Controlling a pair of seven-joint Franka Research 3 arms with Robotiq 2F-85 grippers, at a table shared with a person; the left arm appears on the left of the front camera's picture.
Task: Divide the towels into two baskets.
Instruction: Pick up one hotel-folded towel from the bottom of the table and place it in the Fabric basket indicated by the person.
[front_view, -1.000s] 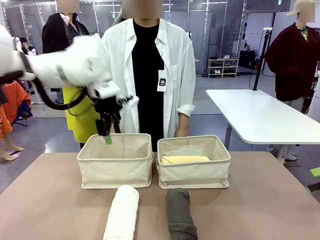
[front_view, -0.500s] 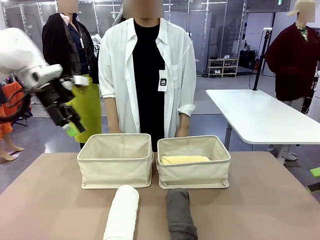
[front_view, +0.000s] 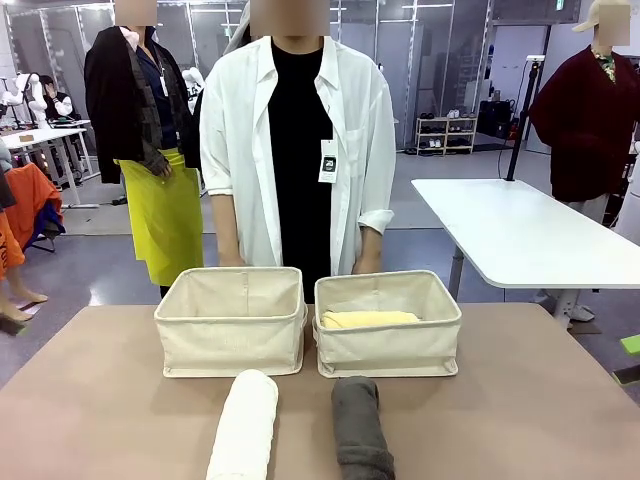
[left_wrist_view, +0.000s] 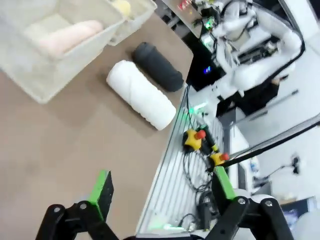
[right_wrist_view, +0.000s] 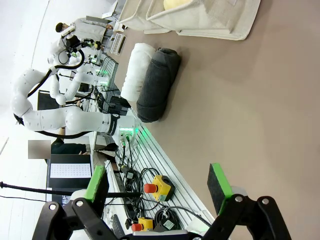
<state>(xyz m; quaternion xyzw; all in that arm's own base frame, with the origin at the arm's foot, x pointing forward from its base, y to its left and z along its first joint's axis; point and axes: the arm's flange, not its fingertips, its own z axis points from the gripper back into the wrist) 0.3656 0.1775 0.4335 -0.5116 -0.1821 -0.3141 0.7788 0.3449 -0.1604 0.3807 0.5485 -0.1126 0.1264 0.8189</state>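
On table (left_wrist_view: 50, 150), white towel (left_wrist_view: 141, 94) and grey towel (left_wrist_view: 156, 66) well ahead of left gripper (left_wrist_view: 162, 187); jaws apart, empty.

Front view: two baskets stand just beside each other on the table (front_view: 90, 400) at mid frame, the left basket (front_view: 230, 325) and the right basket (front_view: 388, 345). A third towel (front_view: 368, 319) lies inside the right basket, lengthwise across the frame. Before the baskets, at the lower edge of the frame, two more lie side by side on the table: the left towel (front_view: 245, 425) in front of the left basket, the right towel (front_view: 360, 432) in front of the right basket, each with one end toward its basket. A person (front_view: 295, 150) stands behind the baskets at the far side.

Left wrist view: a fourth towel (left_wrist_view: 70, 37) lies in the basket at the upper left of the frame.
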